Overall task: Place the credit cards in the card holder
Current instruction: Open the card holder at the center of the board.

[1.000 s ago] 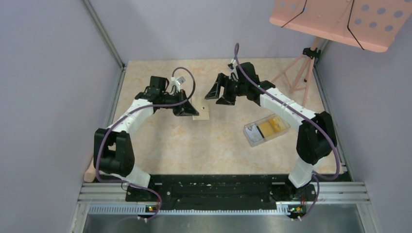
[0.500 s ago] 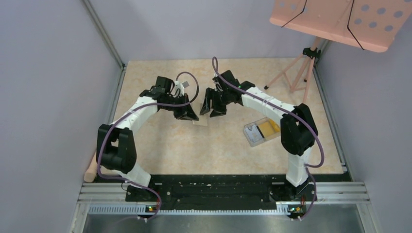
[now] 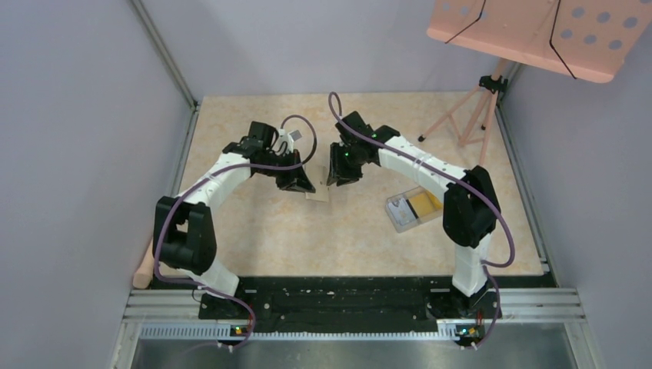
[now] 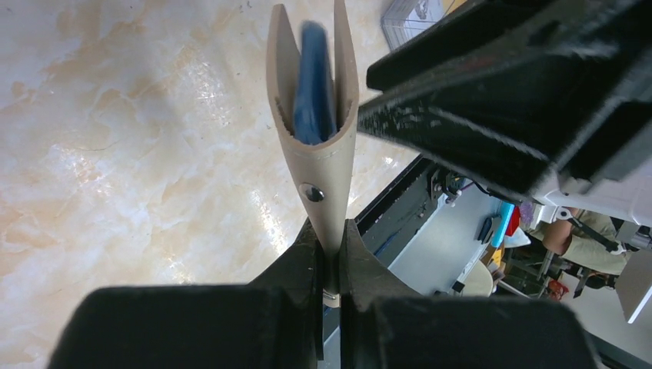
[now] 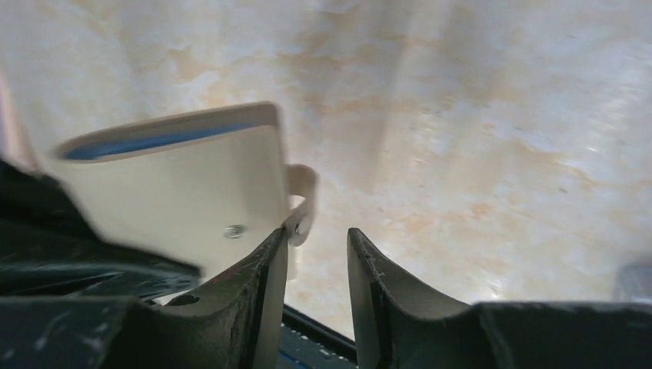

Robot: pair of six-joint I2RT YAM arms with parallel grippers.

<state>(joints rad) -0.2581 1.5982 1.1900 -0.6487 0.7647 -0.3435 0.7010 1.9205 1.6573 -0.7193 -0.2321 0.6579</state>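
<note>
Holder [image 4: 314, 115] is pinched by its folded edge in my left claw [image 4: 330, 261], above mid-table, mouth gaping slightly. Right claw [image 5: 317, 261] stands part open and empty, one finger against the snap tab. Risk I see: that finger shoves the holder askew or out of the pinch. The cards [image 3: 423, 204] sit in the box [image 3: 398, 211], well apart.

I see the beige card holder [image 4: 319, 165] on edge, slightly open; orange credit cards [image 3: 424, 204] lie in a clear box [image 3: 411, 224].
</note>
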